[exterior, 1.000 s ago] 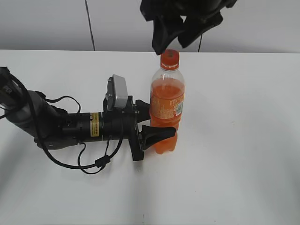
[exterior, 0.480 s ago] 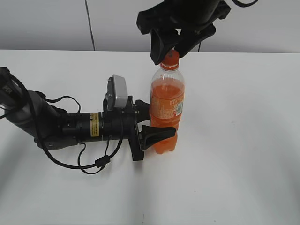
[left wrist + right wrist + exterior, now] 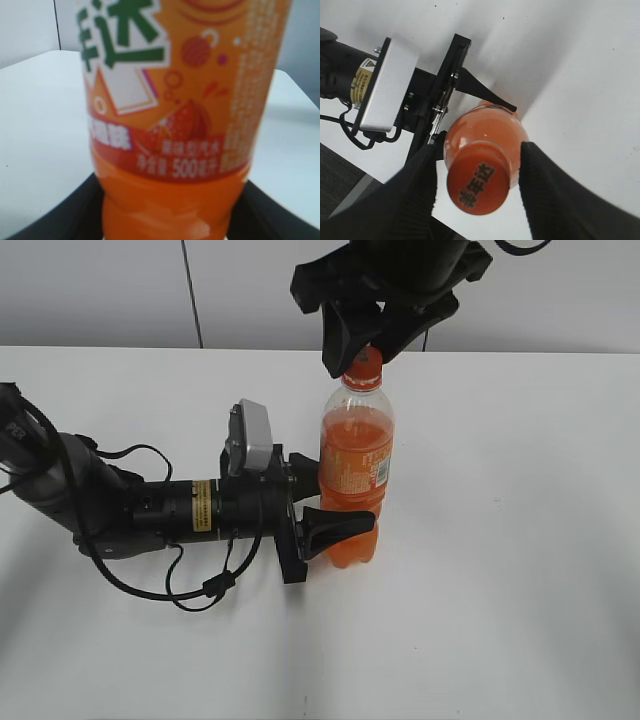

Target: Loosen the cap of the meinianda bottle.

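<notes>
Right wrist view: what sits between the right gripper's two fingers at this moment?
The cap of the meinianda bottle sits between the right gripper fingers, with small gaps visible either side in the right wrist view. Nothing else lies there.

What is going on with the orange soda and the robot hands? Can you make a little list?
bottle: meinianda bottle stands upright on the white table
cap: orange cap on the bottle
left gripper: shut on the bottle's lower body
right gripper: fingers on both sides of the cap, small gaps showing
task: cap not visibly loosened
</notes>
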{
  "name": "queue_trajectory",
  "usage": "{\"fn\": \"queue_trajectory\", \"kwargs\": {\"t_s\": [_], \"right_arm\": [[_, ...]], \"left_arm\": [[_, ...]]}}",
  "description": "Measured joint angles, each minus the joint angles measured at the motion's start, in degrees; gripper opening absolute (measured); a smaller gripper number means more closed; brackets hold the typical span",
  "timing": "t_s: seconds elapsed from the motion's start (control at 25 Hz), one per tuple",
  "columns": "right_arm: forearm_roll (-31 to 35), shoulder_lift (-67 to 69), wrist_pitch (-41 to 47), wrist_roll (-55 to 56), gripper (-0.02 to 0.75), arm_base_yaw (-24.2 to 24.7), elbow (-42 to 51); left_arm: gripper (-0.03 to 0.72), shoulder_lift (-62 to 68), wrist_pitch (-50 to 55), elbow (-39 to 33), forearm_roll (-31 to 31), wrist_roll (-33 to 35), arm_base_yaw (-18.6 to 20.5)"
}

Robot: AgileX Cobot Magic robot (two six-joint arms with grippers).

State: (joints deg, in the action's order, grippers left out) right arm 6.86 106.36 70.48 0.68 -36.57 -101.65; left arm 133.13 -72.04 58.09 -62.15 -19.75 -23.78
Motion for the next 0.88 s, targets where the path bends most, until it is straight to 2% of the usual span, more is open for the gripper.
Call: {"fn": "queue_trajectory", "kwargs": {"t_s": [0.76, 0.88], "right_arm": [[0.2, -0.6, 0.0, 0.0, 0.394, 0.0, 1.6], [0.2, -0.6, 0.0, 0.0, 0.338, 0.0, 1.6]], "left_arm": [[0.402, 0.0, 0.1, 0.0, 0.0, 0.0, 0.0], [0.402, 0.0, 0.1, 0.0, 0.0, 0.0, 0.0]]}}
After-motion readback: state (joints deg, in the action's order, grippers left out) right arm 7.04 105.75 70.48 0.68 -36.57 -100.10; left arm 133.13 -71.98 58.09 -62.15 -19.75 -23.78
